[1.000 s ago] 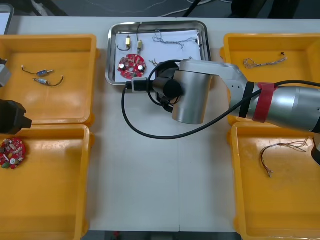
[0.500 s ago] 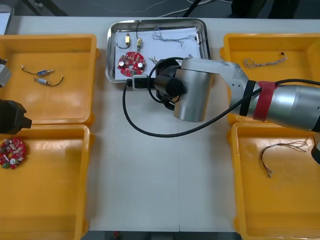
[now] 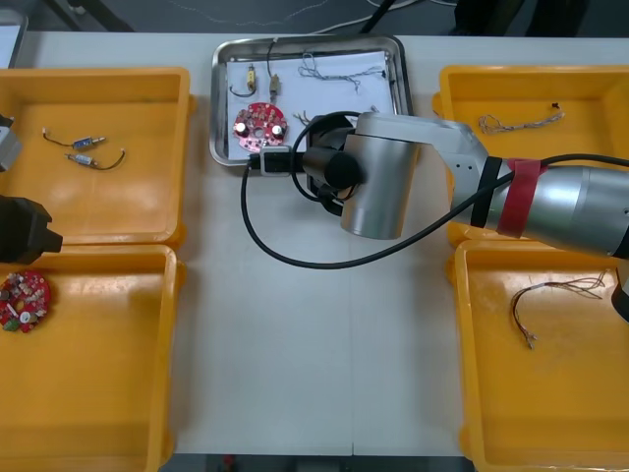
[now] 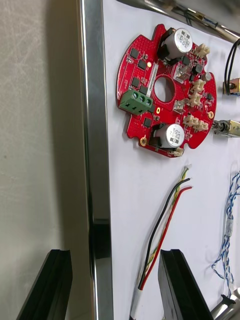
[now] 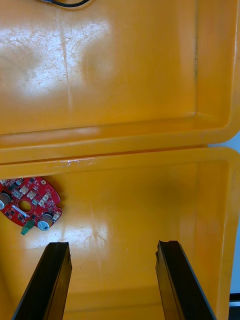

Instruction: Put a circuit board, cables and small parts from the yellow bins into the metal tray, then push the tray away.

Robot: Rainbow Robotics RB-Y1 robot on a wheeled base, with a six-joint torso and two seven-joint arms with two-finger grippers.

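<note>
In the front view I am reaching my right arm (image 3: pixel 570 206) in from 3 o'clock, with its wrist hanging over the 6 o'clock rim of the metal tray (image 3: pixel 213 108), which is sitting at 12 o'clock on the table (image 3: pixel 314 354). Inside the tray a circuit board (image 3: pixel 258 122) is lying at about 8 o'clock, small metal parts (image 3: pixel 254 77) at 10 o'clock and a blue and white cable (image 3: pixel 334 72) towards 1 o'clock. The yellow bins (image 3: pixel 98 74) at 9 and 3 o'clock are holding leftovers, among them a second circuit board (image 3: pixel 23 298) at 8 o'clock, and my left arm (image 3: pixel 25 228) is waiting at 9 o'clock. In the right wrist view my right gripper (image 4: pixel 112 260) is standing wide open and gripping nothing. One finger is hanging over the bare table, the other over the tray's white floor, and the shiny rim is running between them. A red and yellow cable (image 4: pixel 162 225) is lying just beside the inner finger, with the board beyond it. In the left wrist view my left gripper (image 5: pixel 112 247) is also gaping wide with nothing in it, hovering over the bin that holds the second board. I am judging the loading as done. What is remaining is the push, and the tray is not looking far from the bins yet.
</note>
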